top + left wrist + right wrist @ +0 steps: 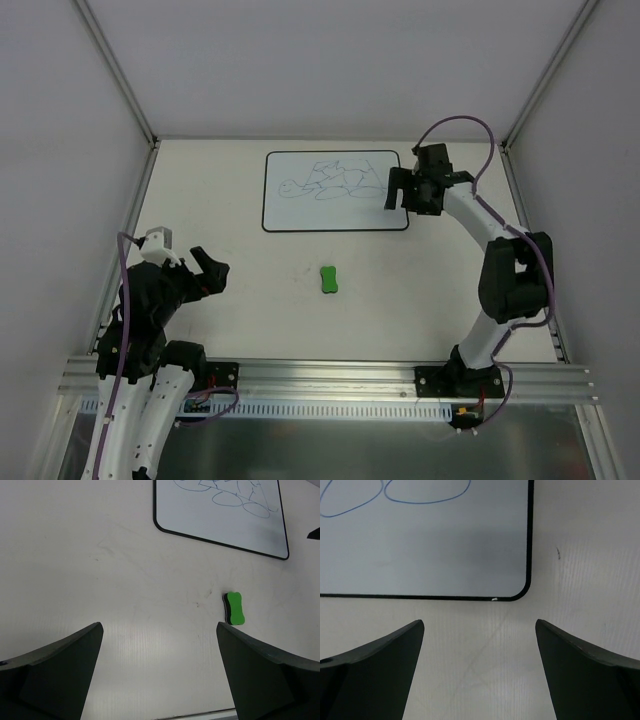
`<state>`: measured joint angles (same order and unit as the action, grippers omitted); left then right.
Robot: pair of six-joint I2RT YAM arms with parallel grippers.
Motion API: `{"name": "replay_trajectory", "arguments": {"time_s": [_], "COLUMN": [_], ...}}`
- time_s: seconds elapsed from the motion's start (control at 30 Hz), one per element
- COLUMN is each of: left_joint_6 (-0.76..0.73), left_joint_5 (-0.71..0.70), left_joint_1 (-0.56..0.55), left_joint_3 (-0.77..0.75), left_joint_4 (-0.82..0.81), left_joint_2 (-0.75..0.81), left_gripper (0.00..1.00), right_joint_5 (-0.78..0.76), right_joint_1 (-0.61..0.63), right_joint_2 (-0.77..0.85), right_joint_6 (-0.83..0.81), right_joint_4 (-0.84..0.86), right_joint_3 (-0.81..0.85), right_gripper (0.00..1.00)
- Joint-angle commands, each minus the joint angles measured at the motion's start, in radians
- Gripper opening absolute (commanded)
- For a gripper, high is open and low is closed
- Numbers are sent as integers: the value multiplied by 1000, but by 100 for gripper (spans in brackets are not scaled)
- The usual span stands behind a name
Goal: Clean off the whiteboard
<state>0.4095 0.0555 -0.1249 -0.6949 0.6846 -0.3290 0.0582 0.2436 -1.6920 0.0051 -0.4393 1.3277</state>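
The whiteboard (335, 212) lies flat at the back of the table and carries thin dark scribbles across its upper half. A small green bone-shaped eraser (329, 279) rests on the table in front of it, apart from both arms. My right gripper (392, 190) hovers open at the board's right edge; in the right wrist view the whiteboard (445, 550) shows one rounded corner just beyond my open right gripper (479, 625). My left gripper (218, 272) stands open at the near left. Its wrist view shows the eraser (235, 608) ahead to the right of the left gripper (159, 627), and the whiteboard (220, 515) farther off.
The white table (250, 320) is closed in by grey walls with metal posts at the back corners. An aluminium rail (330, 375) runs along the near edge, where both arm bases are bolted. A purple cable loops above the right arm (460, 125).
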Motion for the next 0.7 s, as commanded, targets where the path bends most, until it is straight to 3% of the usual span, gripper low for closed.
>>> {"name": "replay_trajectory", "arguments": {"time_s": [0.0, 0.17, 0.43, 0.53, 0.67], "left_joint_6": [22, 18, 11, 9, 8], "left_joint_5": [44, 52, 53, 56, 61], "left_joint_1": [-7, -7, -7, -5, -7], "left_joint_3": [17, 25, 28, 28, 23], "left_joint_4": [-34, -43, -49, -53, -54], "left_joint_2": [11, 11, 11, 10, 5], "left_gripper": [99, 99, 99, 99, 99], "right_joint_5": [-74, -15, 9, 5, -14], "right_joint_1": [-33, -59, -82, -83, -81], "right_joint_2": [-93, -230, -331, -336, -313], "right_joint_6": [42, 58, 91, 102, 130], "right_joint_4": [11, 10, 8, 10, 10], "right_joint_3": [111, 168, 163, 139, 94], "right_gripper": [99, 82, 71, 62, 40]}}
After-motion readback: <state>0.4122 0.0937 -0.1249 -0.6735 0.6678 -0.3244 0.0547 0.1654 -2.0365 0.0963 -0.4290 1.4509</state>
